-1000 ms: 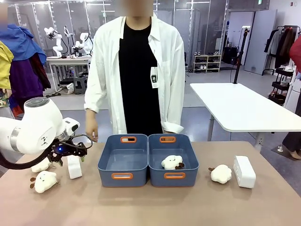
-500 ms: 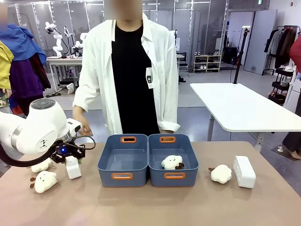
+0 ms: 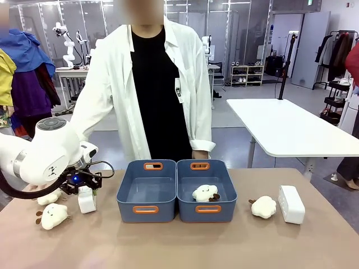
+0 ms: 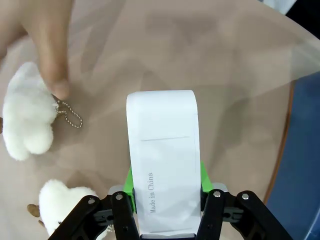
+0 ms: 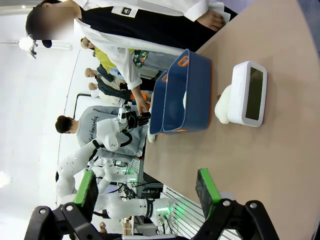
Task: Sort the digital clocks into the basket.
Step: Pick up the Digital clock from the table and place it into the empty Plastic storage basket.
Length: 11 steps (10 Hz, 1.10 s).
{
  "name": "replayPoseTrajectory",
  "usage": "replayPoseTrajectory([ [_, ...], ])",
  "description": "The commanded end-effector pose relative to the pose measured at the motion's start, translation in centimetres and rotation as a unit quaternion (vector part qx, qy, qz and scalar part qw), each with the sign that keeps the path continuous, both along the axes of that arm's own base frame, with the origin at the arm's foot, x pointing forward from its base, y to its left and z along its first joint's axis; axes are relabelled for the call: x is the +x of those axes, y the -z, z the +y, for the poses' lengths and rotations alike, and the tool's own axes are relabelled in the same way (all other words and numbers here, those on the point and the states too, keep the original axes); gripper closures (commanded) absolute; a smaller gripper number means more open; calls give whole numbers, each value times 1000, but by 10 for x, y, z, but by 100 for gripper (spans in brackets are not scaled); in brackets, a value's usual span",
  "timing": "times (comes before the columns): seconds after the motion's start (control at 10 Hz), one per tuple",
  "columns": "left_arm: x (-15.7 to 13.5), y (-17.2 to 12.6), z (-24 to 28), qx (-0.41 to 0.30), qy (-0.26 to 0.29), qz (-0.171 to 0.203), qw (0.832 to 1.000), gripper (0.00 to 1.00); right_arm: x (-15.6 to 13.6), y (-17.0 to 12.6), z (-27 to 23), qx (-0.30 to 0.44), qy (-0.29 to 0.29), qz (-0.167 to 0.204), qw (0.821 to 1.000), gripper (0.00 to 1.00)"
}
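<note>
The front camera looks across the tan table (image 3: 179, 246) from the robot's side, facing the person (image 3: 151, 95) at the far edge. The left wrist camera hangs close above a white digital clock (image 4: 162, 150), looking down. The right wrist camera, rolled sideways and well back, shares the blue bins (image 5: 175, 100), the second clock (image 5: 248, 93) and the person with the front view.

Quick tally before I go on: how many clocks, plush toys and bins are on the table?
Digital clocks: 2
Plush toys: 4
Blue bins: 2
Total: 8
</note>
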State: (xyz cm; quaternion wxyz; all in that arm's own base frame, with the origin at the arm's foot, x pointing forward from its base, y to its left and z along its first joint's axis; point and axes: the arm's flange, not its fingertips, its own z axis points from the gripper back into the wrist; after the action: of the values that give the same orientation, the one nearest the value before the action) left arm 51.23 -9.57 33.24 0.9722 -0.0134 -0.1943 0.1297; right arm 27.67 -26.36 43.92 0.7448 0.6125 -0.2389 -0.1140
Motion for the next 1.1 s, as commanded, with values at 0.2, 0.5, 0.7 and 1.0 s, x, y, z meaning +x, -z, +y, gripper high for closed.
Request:
replayPoseTrajectory([
  [0.2,0,0,0,1,1,0,1000,100,-1,-3,0,1,0,-10,1000,0],
  [0.5,0,0,0,1,1,0,1000,100,-1,-3,0,1,0,-10,1000,0],
  [0.7,0,0,0,1,1,0,1000,100,-1,-3,0,1,0,-10,1000,0],
  [1.0,0,0,0,1,1,0,1000,100,-1,-3,0,1,0,-10,1000,0],
])
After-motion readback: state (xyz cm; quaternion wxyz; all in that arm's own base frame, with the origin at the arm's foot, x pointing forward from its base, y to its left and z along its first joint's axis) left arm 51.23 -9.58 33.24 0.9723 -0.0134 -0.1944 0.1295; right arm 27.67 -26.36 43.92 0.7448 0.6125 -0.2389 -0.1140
